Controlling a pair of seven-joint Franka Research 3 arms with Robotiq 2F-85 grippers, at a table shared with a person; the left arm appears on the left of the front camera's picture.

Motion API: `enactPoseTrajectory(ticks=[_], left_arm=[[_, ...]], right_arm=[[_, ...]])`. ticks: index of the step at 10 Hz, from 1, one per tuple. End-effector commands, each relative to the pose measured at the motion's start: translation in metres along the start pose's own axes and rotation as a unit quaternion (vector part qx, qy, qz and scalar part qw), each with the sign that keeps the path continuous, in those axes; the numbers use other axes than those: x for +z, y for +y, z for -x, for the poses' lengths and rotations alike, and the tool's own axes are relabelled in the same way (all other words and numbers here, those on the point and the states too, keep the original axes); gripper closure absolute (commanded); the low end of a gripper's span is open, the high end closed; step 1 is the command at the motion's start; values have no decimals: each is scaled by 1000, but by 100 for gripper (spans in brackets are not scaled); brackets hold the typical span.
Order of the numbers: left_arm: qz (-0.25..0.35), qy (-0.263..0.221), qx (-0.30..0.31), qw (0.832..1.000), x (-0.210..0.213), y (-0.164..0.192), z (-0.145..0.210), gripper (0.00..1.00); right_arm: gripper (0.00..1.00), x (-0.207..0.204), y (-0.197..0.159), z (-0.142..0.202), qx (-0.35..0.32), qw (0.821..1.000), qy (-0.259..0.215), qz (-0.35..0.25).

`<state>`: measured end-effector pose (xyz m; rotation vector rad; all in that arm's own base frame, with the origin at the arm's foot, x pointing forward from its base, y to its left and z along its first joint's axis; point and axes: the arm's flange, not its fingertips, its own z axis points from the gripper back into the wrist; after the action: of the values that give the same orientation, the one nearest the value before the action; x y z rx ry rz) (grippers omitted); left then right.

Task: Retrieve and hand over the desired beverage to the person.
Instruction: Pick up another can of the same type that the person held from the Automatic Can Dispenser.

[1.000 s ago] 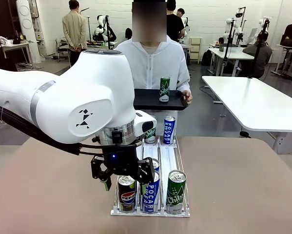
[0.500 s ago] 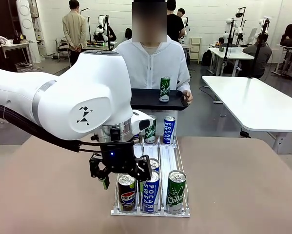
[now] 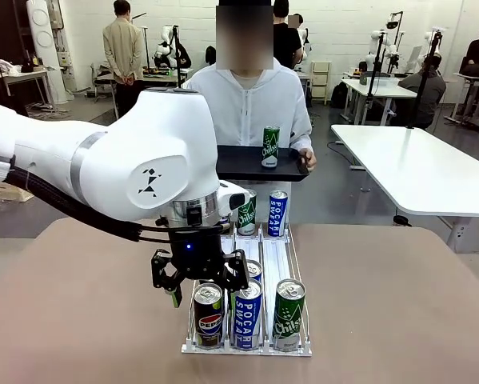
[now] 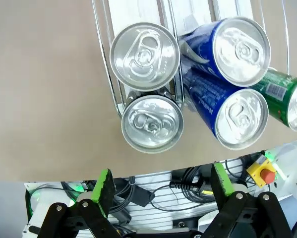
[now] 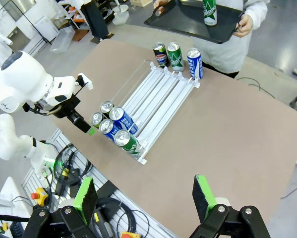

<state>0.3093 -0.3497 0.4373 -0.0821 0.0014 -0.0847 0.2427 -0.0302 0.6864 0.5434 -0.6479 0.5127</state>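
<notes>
The person (image 3: 251,100) in a white hooded jacket stands at the far side and holds a black tray (image 3: 243,166) with a green Chilsung can (image 3: 269,146) on it. A wire rack (image 3: 277,260) on the table holds beverage cans: Pepsi (image 3: 209,317), Pocari Sweat (image 3: 247,314) and Chilsung (image 3: 288,314) in front, more at the far end. My left gripper (image 3: 204,286) hangs open just above the front Pepsi can (image 4: 152,123), jaws pointing down, nothing between them (image 4: 162,183). My right gripper (image 5: 145,197) is open and empty, high over the table's near side.
The rack (image 5: 160,91) runs from the near table edge toward the person, with Chilsung (image 3: 246,216) and Pocari (image 3: 277,213) cans at its far end. Brown tabletop (image 3: 383,304) lies bare to the right. Cables and a red stop button (image 4: 266,174) sit below the near edge.
My left arm's upper joint has shifted a little to the right and the gripper has sunk slightly over the front cans. Both grippers stay open; the person has not moved.
</notes>
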Motion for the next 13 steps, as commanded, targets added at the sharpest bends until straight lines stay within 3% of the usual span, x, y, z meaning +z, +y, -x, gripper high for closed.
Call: enactPoseTrajectory(ticks=[1,13], left_arm=[[-16,-5,18,1000,-2,-5,-12,0],[-45,-1,5,999,-16,-4,-33,0]], right_arm=[[0,-1,0,1,1,1000,-1,-4],[0,-1,0,1,1,1000,-1,-4]])
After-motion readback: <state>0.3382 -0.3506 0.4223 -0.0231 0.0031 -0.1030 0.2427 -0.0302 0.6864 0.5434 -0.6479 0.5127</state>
